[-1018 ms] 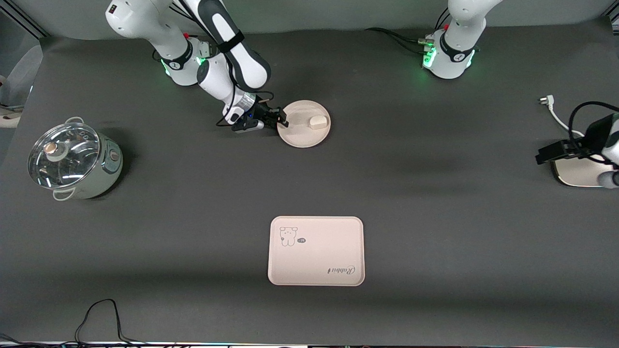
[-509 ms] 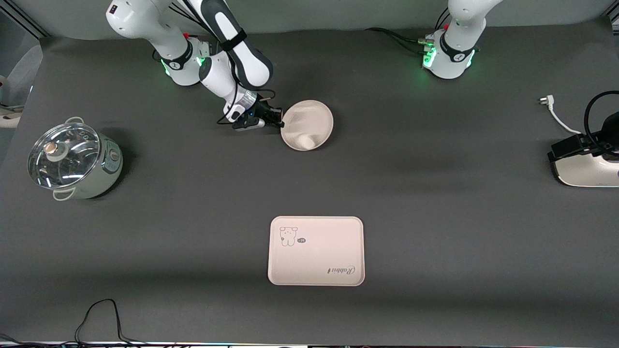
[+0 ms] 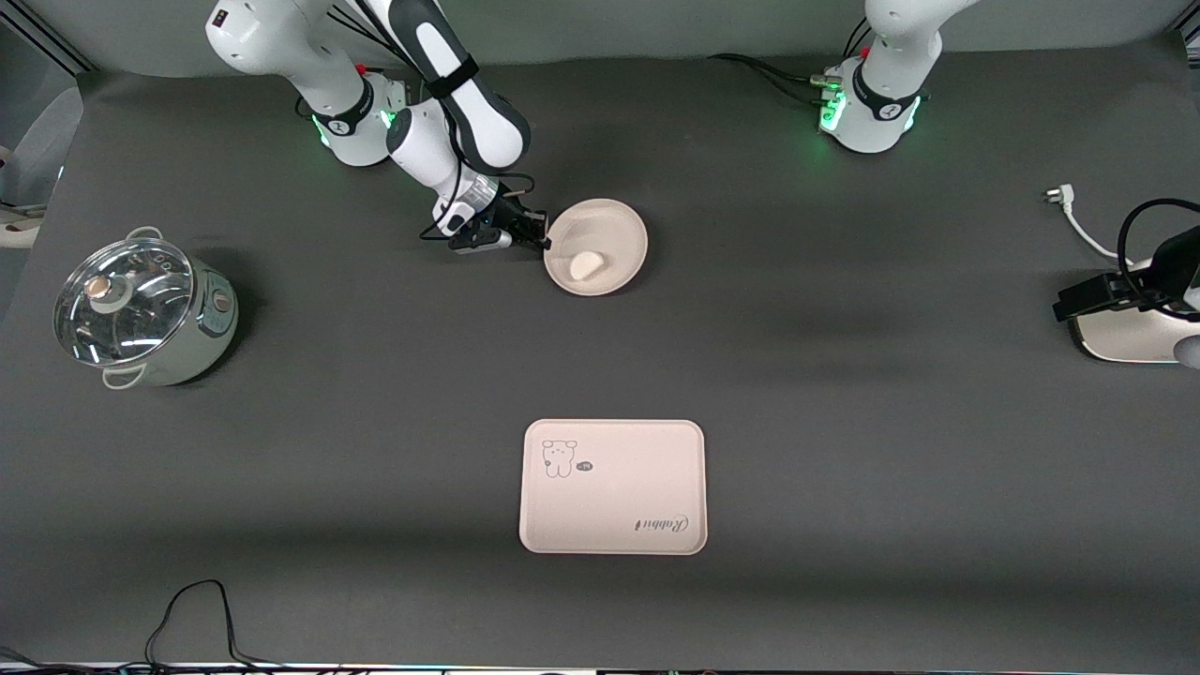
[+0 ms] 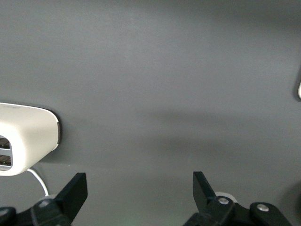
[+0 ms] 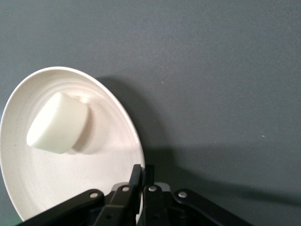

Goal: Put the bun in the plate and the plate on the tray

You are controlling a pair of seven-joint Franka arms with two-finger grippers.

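The round cream plate [image 3: 609, 234] is tilted, lifted at the rim where my right gripper [image 3: 546, 242] is shut on it. The white bun [image 3: 588, 266] lies inside the plate, slid toward its lower side. In the right wrist view the plate [image 5: 42, 188] fills the corner with the bun [image 5: 59, 123] on it, and my right gripper [image 5: 143, 172] pinches the rim. The cream tray [image 3: 612, 487] with the bear drawing lies flat nearer the front camera. My left gripper [image 4: 138, 186] is open and empty, waiting over the table at the left arm's end.
A pale electric pot with a glass lid [image 3: 141, 309] stands at the right arm's end. A white toaster with cable lies under the left gripper, also in the left wrist view [image 4: 26, 139]. A black cable [image 3: 197, 609] lies at the front edge.
The right gripper shut on the plate's rim and lifted it to a tilt. The bun slid across the plate toward the front camera. The left gripper shifted slightly.
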